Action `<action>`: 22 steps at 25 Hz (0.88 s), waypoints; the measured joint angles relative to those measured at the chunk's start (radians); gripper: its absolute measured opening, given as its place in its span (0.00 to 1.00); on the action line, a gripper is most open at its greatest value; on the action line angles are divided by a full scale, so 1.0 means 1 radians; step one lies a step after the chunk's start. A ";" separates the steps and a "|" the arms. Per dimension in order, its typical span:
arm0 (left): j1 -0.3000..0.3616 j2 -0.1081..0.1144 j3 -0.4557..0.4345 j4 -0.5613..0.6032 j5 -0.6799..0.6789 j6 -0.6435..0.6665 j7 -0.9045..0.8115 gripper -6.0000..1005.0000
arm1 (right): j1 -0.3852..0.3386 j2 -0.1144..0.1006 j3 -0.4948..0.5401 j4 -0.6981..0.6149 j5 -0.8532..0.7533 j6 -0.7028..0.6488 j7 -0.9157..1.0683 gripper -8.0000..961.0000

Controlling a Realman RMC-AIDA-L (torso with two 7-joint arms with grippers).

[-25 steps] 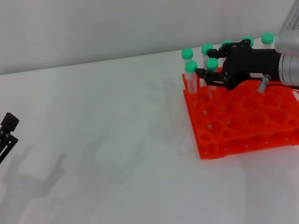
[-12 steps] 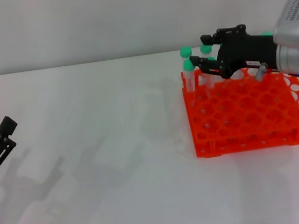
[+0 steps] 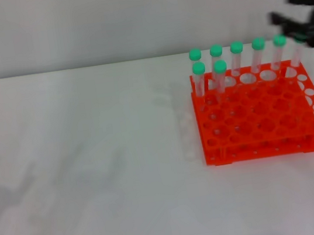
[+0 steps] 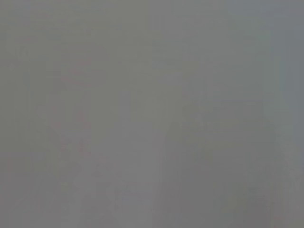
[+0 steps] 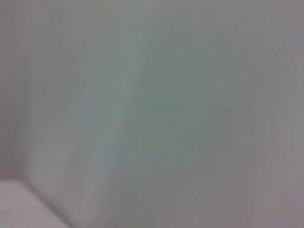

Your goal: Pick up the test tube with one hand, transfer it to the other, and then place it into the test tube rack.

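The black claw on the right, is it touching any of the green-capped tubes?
Apart. The head view shows the right gripper raised, open and empty above the rack's far right corner, with its lower finger only overlapping the far-right tube's cap in the view.

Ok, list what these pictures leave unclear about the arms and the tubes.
- Left gripper: outside the head view; the left wrist view shows only flat grey.
- Right gripper: smeared and cut by the head view's right edge, so its grip is unreadable.
- Far-right tube in the test tube rack: its cap hides behind that gripper.

Eight green-capped tubes [image 3: 220, 75] (all upright) stand in one orange rack [image 3: 257, 117].
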 joint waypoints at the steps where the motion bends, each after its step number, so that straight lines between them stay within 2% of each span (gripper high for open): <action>1: -0.002 0.001 -0.013 -0.010 -0.021 0.001 0.001 0.89 | -0.027 0.000 0.035 -0.001 0.020 -0.033 -0.004 0.54; 4: -0.003 0.002 -0.050 -0.024 -0.067 0.002 0.008 0.89 | -0.083 0.000 0.156 0.045 0.069 -0.157 -0.036 0.54; 8: -0.017 0.002 -0.108 -0.057 -0.092 0.000 0.015 0.89 | -0.125 -0.003 0.306 0.193 0.143 -0.315 -0.162 0.54; 15: -0.053 0.004 -0.144 -0.107 -0.091 -0.013 0.071 0.89 | -0.159 -0.006 0.645 0.606 0.248 -0.631 -0.569 0.54; 21: -0.048 0.004 -0.151 -0.136 -0.097 -0.025 0.074 0.89 | -0.183 -0.007 0.782 0.709 0.253 -0.690 -0.603 0.55; 22: -0.048 0.003 -0.154 -0.141 -0.097 -0.029 0.074 0.89 | -0.184 -0.007 0.797 0.724 0.254 -0.686 -0.612 0.60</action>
